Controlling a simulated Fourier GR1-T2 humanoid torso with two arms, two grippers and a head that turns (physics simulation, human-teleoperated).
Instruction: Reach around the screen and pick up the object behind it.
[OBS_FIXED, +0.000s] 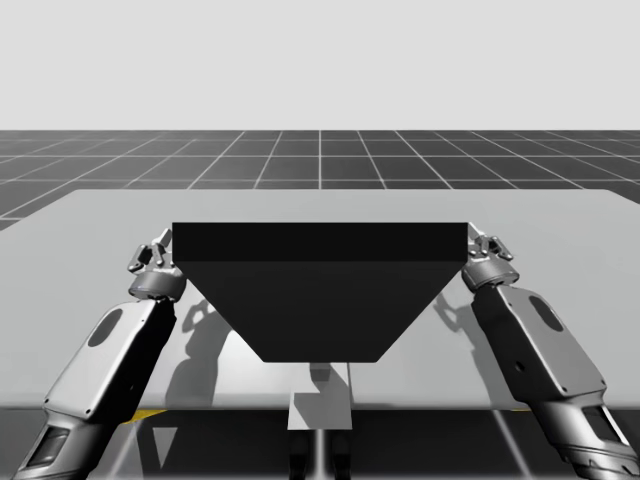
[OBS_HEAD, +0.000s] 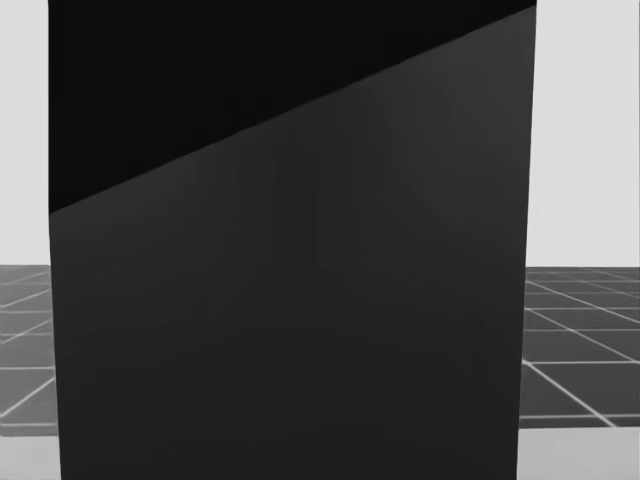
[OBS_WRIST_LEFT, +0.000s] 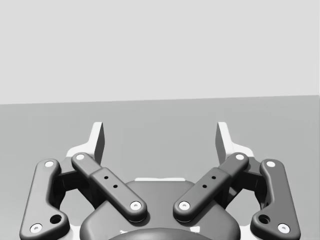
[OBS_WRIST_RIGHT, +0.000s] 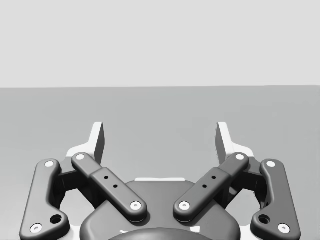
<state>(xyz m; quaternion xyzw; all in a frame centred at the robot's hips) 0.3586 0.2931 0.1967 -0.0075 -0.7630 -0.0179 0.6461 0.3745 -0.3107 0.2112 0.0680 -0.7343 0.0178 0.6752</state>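
Note:
A tall black screen (OBS_FIXED: 320, 285) stands on the grey table (OBS_FIXED: 90, 225) in the high view and blocks most of the head view as a dark panel (OBS_HEAD: 290, 300). Whatever lies behind it is hidden. My left gripper (OBS_FIXED: 153, 250) hovers just off the screen's left edge, and my right gripper (OBS_FIXED: 487, 245) sits by its right edge. In the left wrist view the left gripper (OBS_WRIST_LEFT: 160, 137) is open over bare table, nothing between its fingers. The right gripper (OBS_WRIST_RIGHT: 160, 137) in the right wrist view is likewise open and holds nothing.
The table's near edge (OBS_FIXED: 200, 407) runs beneath my forearms. A dark gridded floor (OBS_FIXED: 320, 160) stretches beyond the far edge. Bare table surface lies to the left and right of the screen.

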